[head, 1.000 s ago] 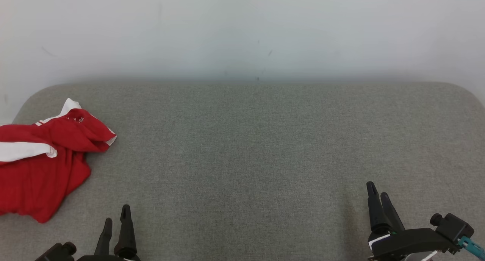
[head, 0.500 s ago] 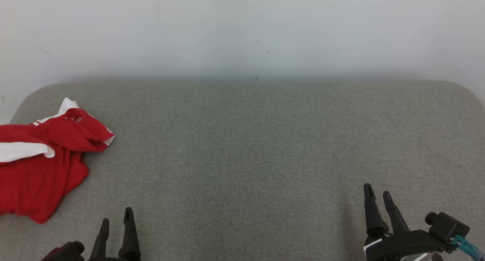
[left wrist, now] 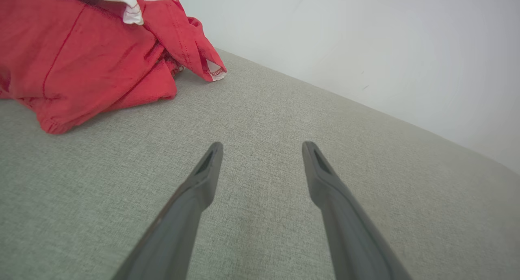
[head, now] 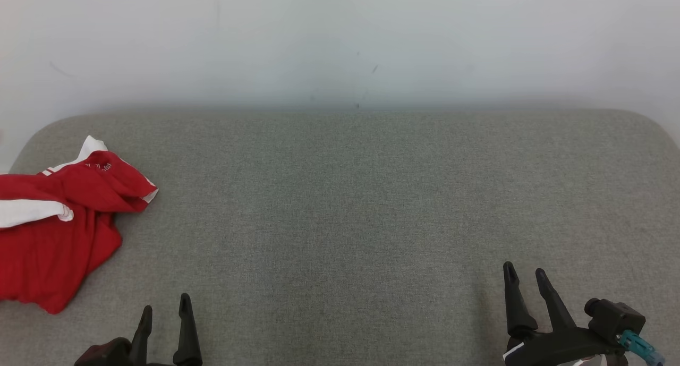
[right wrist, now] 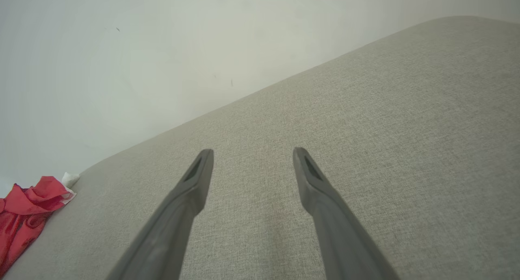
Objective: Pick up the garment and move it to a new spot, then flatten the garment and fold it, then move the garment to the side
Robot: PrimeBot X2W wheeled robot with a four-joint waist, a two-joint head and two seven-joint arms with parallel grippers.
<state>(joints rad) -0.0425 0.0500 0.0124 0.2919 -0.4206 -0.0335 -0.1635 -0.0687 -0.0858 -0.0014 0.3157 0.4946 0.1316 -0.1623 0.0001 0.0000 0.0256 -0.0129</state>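
A grey fabric-covered surface (head: 340,206) with rounded far corners stretches the full width of the head view, its weave smooth and flat. A crumpled red garment (head: 58,222) with white trim lies bunched on its left end, partly running out of frame, one folded corner pointing toward the middle.

grey padded surface (head: 340,206): one | red-and-white garment (head: 53,233): just the one, at the surface's left end | grippers: two; left gripper (head: 164,304), right gripper (head: 525,269), both at the surface's near edge | fingers (left wrist: 203,182): four; two apiece | wall (head: 340,36): one, behind the surface
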